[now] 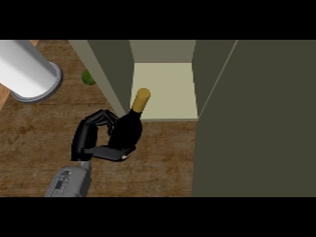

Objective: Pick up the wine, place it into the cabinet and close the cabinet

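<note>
A black wine bottle [129,130] with a gold neck leans with its top toward the cabinet. My left hand [91,139] is shut on its body, fingers wrapped round the far side and thumb under the near side. The gold top reaches just over the front lip of the cabinet's pale shelf [166,88]. The cabinet [112,69] has olive walls and stands open, its door [263,120] swung out wide on the right. My right hand does not show.
A large white cylinder [20,69] stands at the upper left on the wooden counter [30,139]. A small green object [88,77] peeks out beside the cabinet's left wall. The open door fills the right of the view.
</note>
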Motion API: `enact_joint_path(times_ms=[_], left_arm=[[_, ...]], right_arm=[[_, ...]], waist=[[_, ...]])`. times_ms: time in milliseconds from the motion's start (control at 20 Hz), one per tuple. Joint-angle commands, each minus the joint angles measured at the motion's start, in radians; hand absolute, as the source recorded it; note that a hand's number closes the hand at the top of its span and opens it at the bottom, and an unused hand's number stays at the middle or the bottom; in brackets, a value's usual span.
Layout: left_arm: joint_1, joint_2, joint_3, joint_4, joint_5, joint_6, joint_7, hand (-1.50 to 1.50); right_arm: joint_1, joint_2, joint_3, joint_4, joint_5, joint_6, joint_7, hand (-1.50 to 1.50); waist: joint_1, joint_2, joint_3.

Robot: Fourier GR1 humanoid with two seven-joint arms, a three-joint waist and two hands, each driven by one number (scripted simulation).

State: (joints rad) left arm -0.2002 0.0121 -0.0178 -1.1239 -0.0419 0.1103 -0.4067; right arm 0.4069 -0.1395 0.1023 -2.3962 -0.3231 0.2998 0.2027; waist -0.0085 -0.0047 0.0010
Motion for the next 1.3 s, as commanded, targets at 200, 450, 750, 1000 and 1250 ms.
enact_joint_path(times_ms=[200,450,750,1000,1250], left_arm=[[-0.105,-0.012,-0.142,-0.057,-0.062,0.142,0.206,1.5],[-0.203,-0.011,-0.236,0.031,-0.092,0.287,0.256,1.5],[-0.306,-0.01,-0.261,0.069,-0.006,0.334,0.31,1.5],[-0.293,-0.009,-0.303,0.016,-0.02,0.377,0.392,1.5],[-0.346,0.009,-0.319,0.088,-0.065,0.44,0.434,1.5]], right_arm=[[-0.012,-0.016,-0.032,-0.143,-0.076,-0.031,0.085,-1.5],[0.022,-0.01,-0.02,-0.103,-0.073,0.018,0.027,-1.5],[-0.005,-0.018,-0.002,-0.104,-0.046,-0.001,0.047,-1.5],[0.039,-0.027,-0.05,-0.095,-0.084,0.028,0.004,-1.5],[0.007,-0.023,-0.039,-0.067,-0.079,0.025,0.001,-1.5]], waist=[[0.0,0.003,-0.001],[-0.012,0.004,-0.001],[-0.031,0.009,-0.002],[-0.029,0.005,-0.001],[-0.04,0.009,-0.001]])
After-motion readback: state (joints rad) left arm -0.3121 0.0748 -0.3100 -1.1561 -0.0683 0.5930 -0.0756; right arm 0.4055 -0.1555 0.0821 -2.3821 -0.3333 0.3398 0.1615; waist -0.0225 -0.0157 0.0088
